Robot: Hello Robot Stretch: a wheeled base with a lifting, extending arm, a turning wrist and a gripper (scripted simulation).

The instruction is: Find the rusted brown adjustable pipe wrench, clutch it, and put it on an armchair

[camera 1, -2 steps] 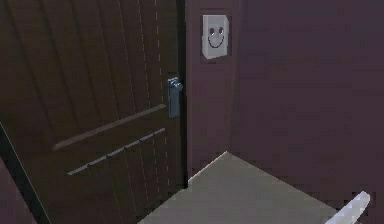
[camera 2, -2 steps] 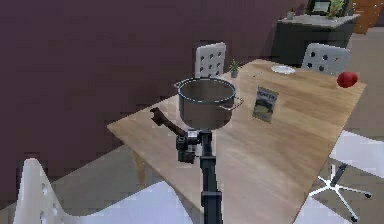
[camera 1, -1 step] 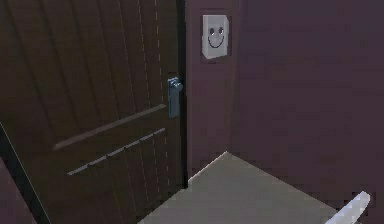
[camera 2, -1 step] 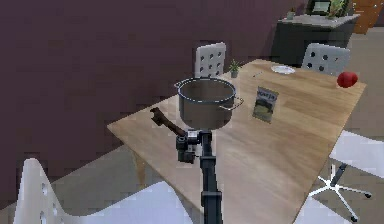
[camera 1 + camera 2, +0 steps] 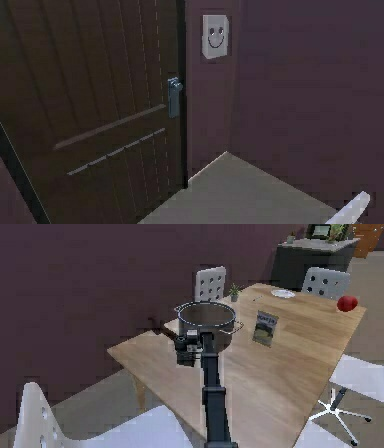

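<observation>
You're parked side-on to the wooden desk (image 5: 290, 364), which is why the forward view faces a dark panelled door (image 5: 100, 100) and a smiley picture (image 5: 214, 37): this arm reaches sideways, so the base has to stand that way. The arm (image 5: 213, 394) runs out over the desk, and the claw (image 5: 184, 346) sits low, hard by the steel pot (image 5: 207, 321). You cannot tell whether the claw is spread or pressed together, nor whether it holds anything, since the pot and desktop stand right behind it. Near the desk's far edge, left of the pot, lies a small dark brown shape (image 5: 158, 323). That may be the pipe wrench, though it is too small to be sure. The pot crowds that reach, so mind knocking it. The card stand (image 5: 264, 327), plate (image 5: 283, 293) and red apple (image 5: 347, 303) lie well apart toward the arm side view's right. The white chairs (image 5: 210, 282) look like swivel office seats rather than an armchair.
</observation>
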